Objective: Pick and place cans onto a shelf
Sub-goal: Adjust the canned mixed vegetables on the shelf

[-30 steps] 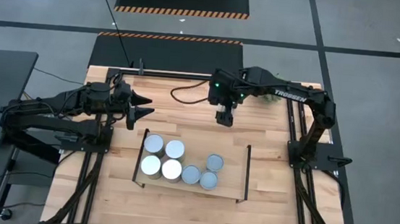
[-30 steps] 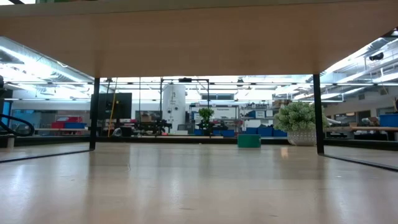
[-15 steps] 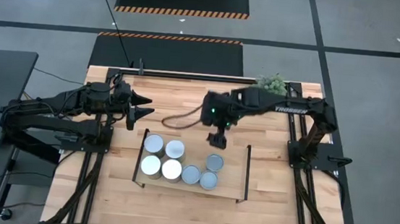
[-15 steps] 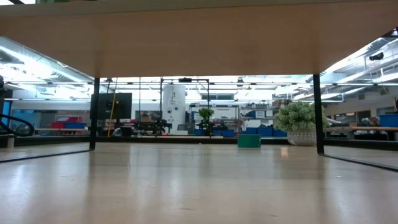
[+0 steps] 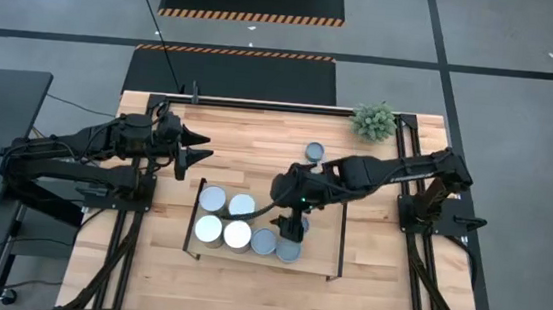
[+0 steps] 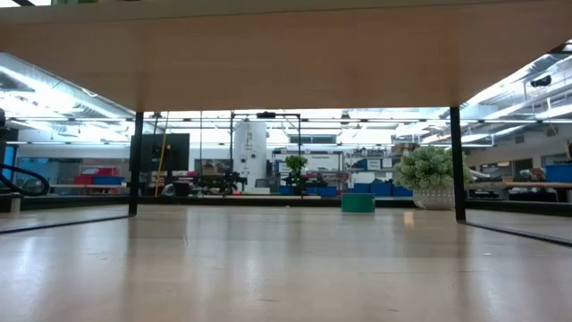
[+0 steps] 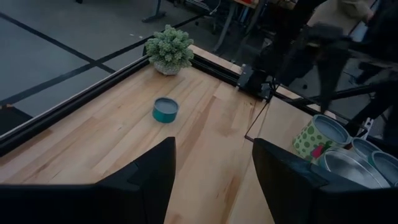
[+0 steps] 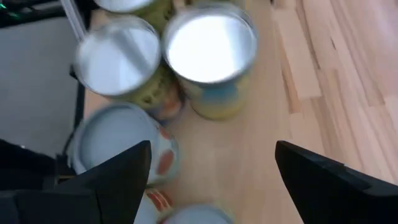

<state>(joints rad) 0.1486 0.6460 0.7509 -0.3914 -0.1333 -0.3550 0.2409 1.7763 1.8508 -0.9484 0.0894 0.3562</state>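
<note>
The light-wood shelf (image 5: 316, 259) stands at the table's middle, with black rails at its short sides. Several silvery cans stand upright on it, such as the can (image 5: 212, 199) and the can (image 5: 288, 248). One bluish can (image 5: 314, 152) stands on the tabletop farther back; it also shows in the left wrist view (image 7: 165, 109). My right gripper (image 5: 296, 221) hovers over the shelf's right-hand cans, open and empty (image 8: 211, 149), with can tops (image 8: 210, 46) below it. My left gripper (image 5: 196, 153) is open and empty at the table's left (image 7: 214, 162).
A small green plant (image 5: 375, 120) in a pot stands at the table's far right corner. A black bar (image 5: 261, 102) runs along the far edge. Bare tabletop lies between the shelf and the far edge. In the low view the shelf board (image 6: 286, 54) spans overhead.
My right gripper has gone from the far middle of the table toward the near edge and now hangs over the shelf's cans. The bluish can it stood over on the tabletop now shows uncovered. My left arm has kept still.
</note>
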